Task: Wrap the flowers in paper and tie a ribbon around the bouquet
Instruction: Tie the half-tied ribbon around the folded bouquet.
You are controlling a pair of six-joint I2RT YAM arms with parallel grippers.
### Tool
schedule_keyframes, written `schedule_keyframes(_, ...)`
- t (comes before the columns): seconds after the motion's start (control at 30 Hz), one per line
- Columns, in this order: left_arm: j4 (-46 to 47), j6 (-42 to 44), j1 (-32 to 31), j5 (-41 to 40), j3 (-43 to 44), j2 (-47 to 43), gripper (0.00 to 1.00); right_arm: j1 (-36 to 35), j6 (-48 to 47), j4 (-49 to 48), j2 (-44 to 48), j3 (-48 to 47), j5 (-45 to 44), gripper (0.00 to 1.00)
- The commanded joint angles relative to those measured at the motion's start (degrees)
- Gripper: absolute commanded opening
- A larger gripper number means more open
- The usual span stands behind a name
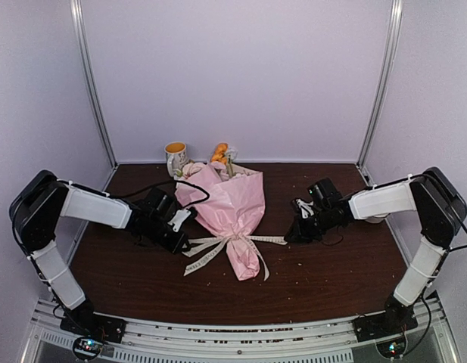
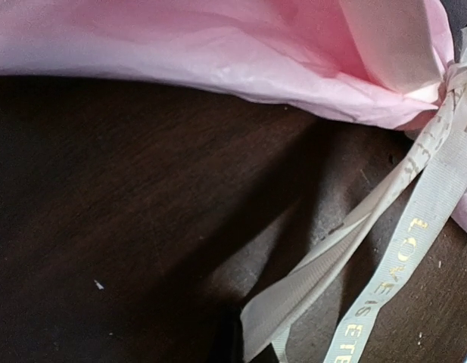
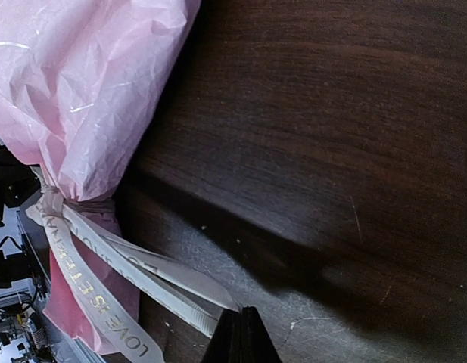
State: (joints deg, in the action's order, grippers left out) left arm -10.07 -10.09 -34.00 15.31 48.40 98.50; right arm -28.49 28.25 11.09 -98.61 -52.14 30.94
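Jaws closed tight, left arm point(image 1: 97, 208) and right arm point(image 1: 381, 200) low, flanking the bouquet point(image 1: 231, 212)

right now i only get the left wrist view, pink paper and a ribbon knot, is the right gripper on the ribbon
Observer: The right gripper is shut, and a tail of the ribbon runs right up to its tips. I cannot tell whether it is pinched.
Operator: ok and are flowers actually inside the wrap
Observer: Yes, orange blooms poke out of the wide far end of the bouquet, next to a mug.
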Motion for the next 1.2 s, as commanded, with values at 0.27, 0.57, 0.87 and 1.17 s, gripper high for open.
schedule_keyframes(0.27, -3.87, -1.69, 4.70, -4.76, -4.65, -2.06, 0.00, 6.29, -2.55, 1.82, 2.31, 5.36, -5.57, 0.00)
schedule_keyframes(0.57, -3.48, -3.19, 6.41, -5.31, -5.66, -2.58, 0.00, 7.90, -1.80, 0.82, 1.23, 7.04, -7.57, 0.00)
schedule_keyframes(0.87, -1.38, -2.74, 6.85, -3.85, -7.32, -4.28, 0.00, 8.63, -0.88, -0.85, 0.02, 8.11, -7.06, 0.00)
schedule_keyframes(1.17, 0.68, -1.01, 4.51, 1.93, -8.16, -7.60, 0.00, 7.44, -1.53, -0.72, 2.07, 4.59, -4.01, 0.00)
